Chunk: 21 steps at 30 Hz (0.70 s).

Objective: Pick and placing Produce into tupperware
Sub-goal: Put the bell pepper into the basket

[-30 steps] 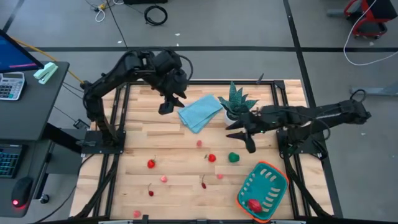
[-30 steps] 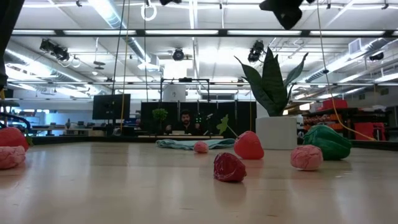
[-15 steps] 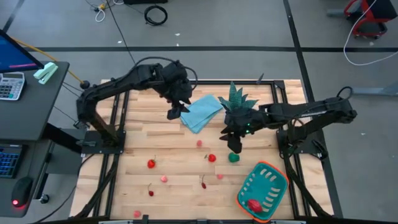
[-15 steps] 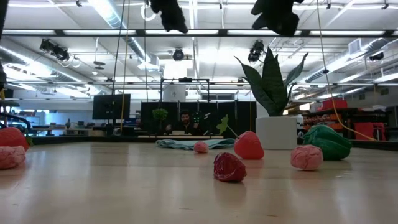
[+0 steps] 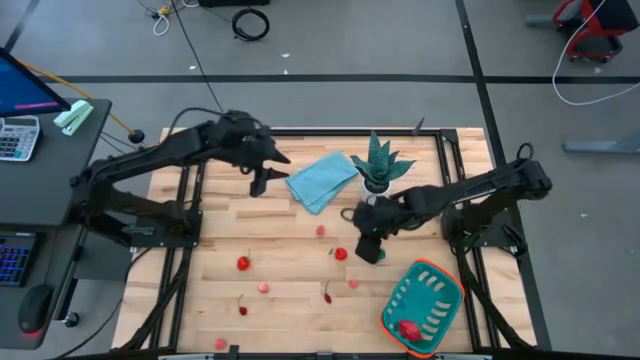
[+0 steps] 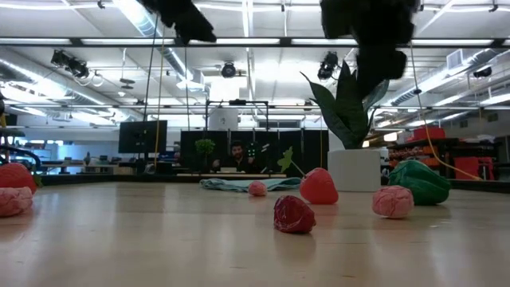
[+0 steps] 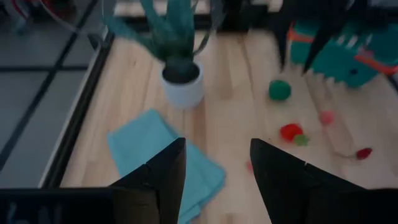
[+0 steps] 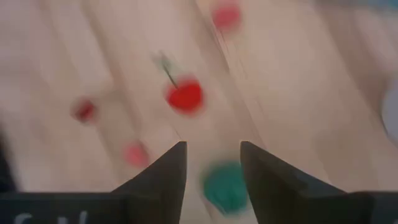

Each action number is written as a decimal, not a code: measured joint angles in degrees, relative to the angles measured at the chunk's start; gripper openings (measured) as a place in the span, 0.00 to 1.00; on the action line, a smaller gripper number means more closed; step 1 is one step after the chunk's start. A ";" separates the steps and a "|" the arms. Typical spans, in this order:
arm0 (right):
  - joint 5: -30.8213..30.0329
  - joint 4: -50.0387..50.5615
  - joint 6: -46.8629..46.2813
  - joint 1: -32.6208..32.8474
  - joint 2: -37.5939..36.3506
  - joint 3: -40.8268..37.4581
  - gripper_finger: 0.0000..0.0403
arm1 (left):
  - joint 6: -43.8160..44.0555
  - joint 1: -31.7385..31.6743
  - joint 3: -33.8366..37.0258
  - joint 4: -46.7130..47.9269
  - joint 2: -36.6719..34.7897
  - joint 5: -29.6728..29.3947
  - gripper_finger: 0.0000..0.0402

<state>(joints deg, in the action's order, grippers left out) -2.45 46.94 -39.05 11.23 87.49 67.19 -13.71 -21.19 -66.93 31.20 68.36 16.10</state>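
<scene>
My right gripper [image 5: 368, 246] is open and hangs low over the round green produce piece [image 8: 225, 186], which shows just ahead of the gap between its fingers. From above the gripper hides part of that piece. The green piece [image 6: 420, 182] rests on the table. Red and pink produce bits lie scattered on the wood, such as a red one [image 5: 340, 254], a stemmed red one [image 8: 185, 96] and a pink one [image 5: 264, 287]. The teal tupperware [image 5: 425, 295] sits near the table's near right corner with a red piece [image 5: 408, 328] inside. My left gripper [image 5: 262, 177] is open, in the air left of the blue cloth.
A light blue folded cloth [image 5: 322, 180] and a spiky green potted plant [image 5: 380, 165] stand at the far middle of the table. More bits lie toward the near left, among them a red one [image 5: 243, 263]. A person sits at a desk far behind the table [image 6: 237, 155].
My right gripper has moved toward the table's near edge, coming down over the green piece, which it now partly covers in the high view. My left gripper has swung first toward the cloth, then back toward the table's left. No produce has moved.
</scene>
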 joint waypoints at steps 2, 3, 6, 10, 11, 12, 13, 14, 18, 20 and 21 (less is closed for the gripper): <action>0.01 3.27 0.14 0.60 1.78 -0.04 0.42 | 0.53 0.16 0.08 -2.27 -1.26 0.14 0.47; -0.01 4.21 0.29 0.91 2.54 -0.04 0.43 | 0.63 0.23 0.08 -2.99 -1.66 0.12 0.46; -0.05 5.64 0.58 1.86 4.32 -0.04 0.47 | 0.68 0.19 0.06 -6.24 -1.82 0.04 0.45; -0.01 5.85 1.92 2.97 5.41 -0.04 0.51 | 0.69 -0.02 0.08 -7.16 -1.71 0.02 0.46; -0.01 5.94 2.03 3.13 5.58 -0.04 0.53 | 0.85 -0.02 0.08 -7.16 -1.62 0.01 0.46; -0.01 5.97 2.04 3.28 5.63 -0.04 0.55 | 1.09 -0.02 0.08 -7.04 -1.55 0.02 0.46; -0.01 5.94 2.06 3.40 5.63 -0.04 0.56 | 1.24 -0.02 0.08 -6.96 -1.49 0.02 0.47; -0.04 5.86 2.06 3.59 5.65 -0.04 0.58 | 1.44 -0.02 0.08 -6.95 -1.47 0.02 0.47; -0.17 5.73 2.04 3.97 6.66 -0.01 0.64 | 2.29 -0.02 0.08 -6.95 -1.47 0.00 0.46; -0.07 5.69 2.10 4.37 8.02 -0.01 0.66 | 2.24 -0.02 0.08 -6.97 -1.47 0.01 0.45; -0.07 5.72 2.11 4.58 8.93 -0.01 0.67 | 2.21 -0.02 0.08 -6.97 -1.47 0.02 0.45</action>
<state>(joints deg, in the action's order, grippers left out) -2.52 52.65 -36.94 15.81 96.42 67.18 -11.51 -21.21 -66.85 24.23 66.89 16.12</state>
